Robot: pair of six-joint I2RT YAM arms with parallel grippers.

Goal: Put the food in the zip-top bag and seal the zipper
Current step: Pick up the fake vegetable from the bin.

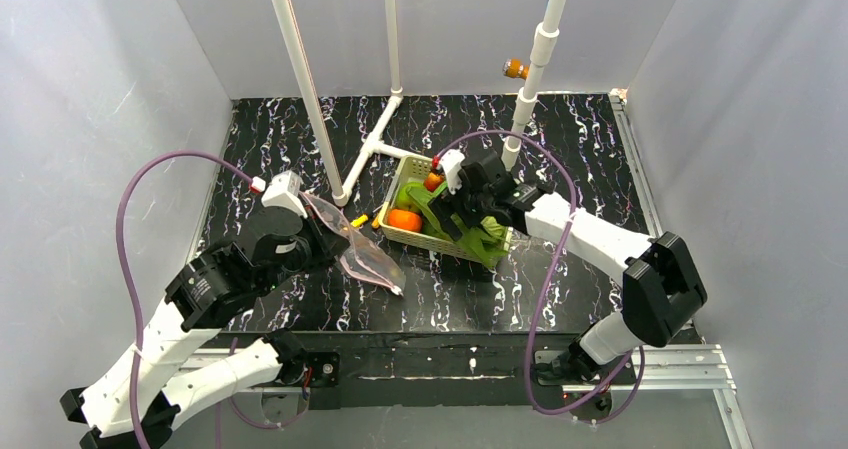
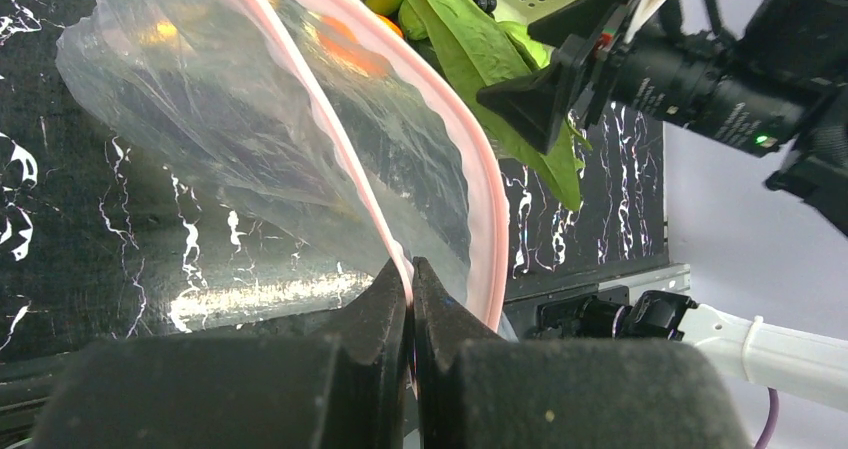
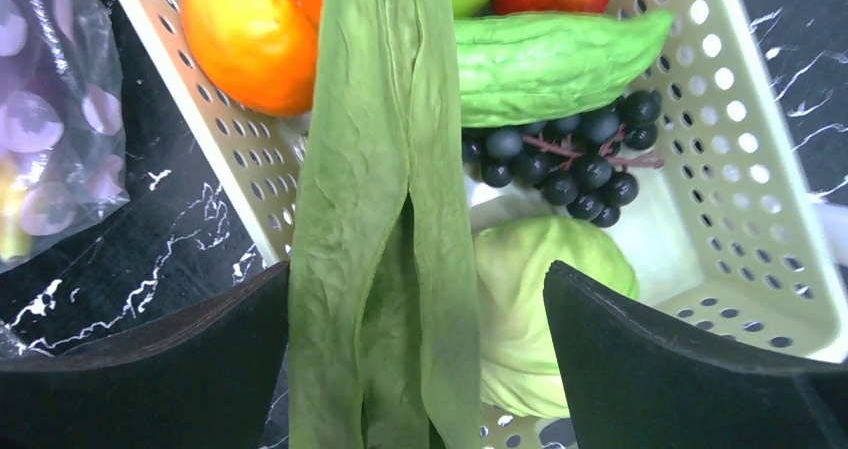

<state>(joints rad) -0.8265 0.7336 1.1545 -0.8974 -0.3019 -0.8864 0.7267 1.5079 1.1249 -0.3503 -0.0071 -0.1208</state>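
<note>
The right gripper (image 3: 415, 279) stands released, its 2 jaws spread wide on either side of the bunch of long flat green leaves, gripping nothing. The left gripper (image 2: 410, 269) is clenched on 1 lip of the bag's mouth.

The black marbled bench (image 1: 560, 289) carries everything. The clear floppy zip-top bag (image 2: 300, 119) is held up off it at the left, its mouth gaping toward the basket, with no food in it that I can see. Just to its right sits the pale yellow-green slotted plastic basket (image 3: 740, 169). The leaves (image 3: 370, 169) lie draped over the basket's near rim, running straight between the open jaws. Under them, inside the basket, rests the round pale-green cabbage (image 3: 530, 299), beside a cluster of dark grapes (image 3: 570, 154). The eggplant I cannot make out. The thin pinkish zipper (image 2: 480, 169) curves around the open mouth, unsealed.

Judging from this, the task has barely begun. The likely trouble is a partial catch: the jaws may pinch only some leaves and the rest trail behind. Limp leaves could also fold against the zipper instead of sliding in. With only 1 lip pinched, the mouth may sag shut or slip free when pushed.
</note>
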